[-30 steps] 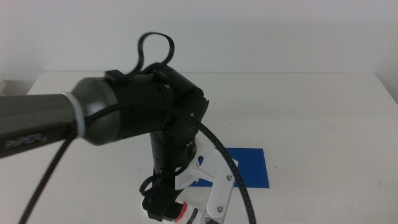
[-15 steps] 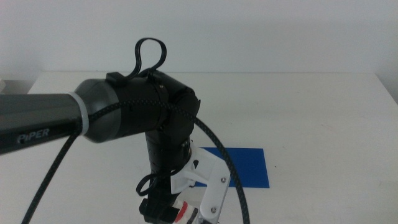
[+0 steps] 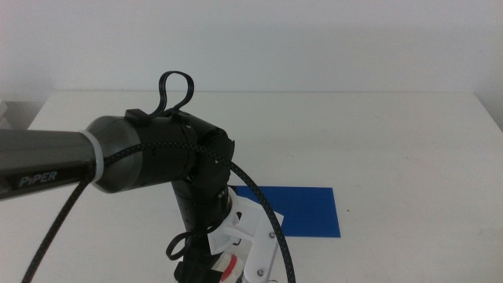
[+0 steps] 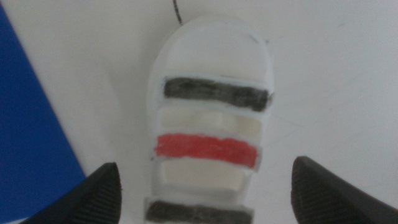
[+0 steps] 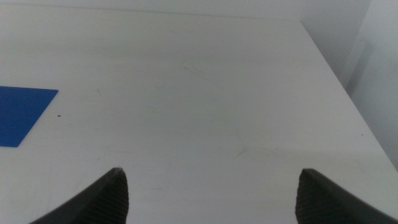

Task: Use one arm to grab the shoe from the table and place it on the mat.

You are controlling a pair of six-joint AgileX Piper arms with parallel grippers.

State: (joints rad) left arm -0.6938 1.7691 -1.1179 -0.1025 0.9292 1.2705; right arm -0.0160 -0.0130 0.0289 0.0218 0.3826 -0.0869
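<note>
The black left arm (image 3: pixel 149 157) marked "PiPER" reaches in from the left and points down at the table's front. Its white gripper parts (image 3: pixel 253 236) sit beside the blue mat (image 3: pixel 310 211). In the left wrist view the left gripper (image 4: pixel 206 168) is open, with one jaw on each side of the white shoe (image 4: pixel 208 112). The shoe lies flat on the table, with two dark straps and one red strap. The mat's edge (image 4: pixel 28 124) lies just beside the shoe. In the middle view only a small white and red bit (image 3: pixel 229 268) of the shoe shows under the arm. The right gripper (image 5: pixel 211 177) is open, empty and out of the middle view.
The white table (image 3: pixel 393 134) stretches wide to the right and back. The right wrist view shows a corner of the mat (image 5: pixel 18 112) and the table's far edge (image 5: pixel 329 68). A braided cable (image 3: pixel 267 212) loops around the left wrist.
The left arm has shifted left and sunk lower toward the picture's bottom edge, bringing its gripper down over the shoe. The mat has not moved.
</note>
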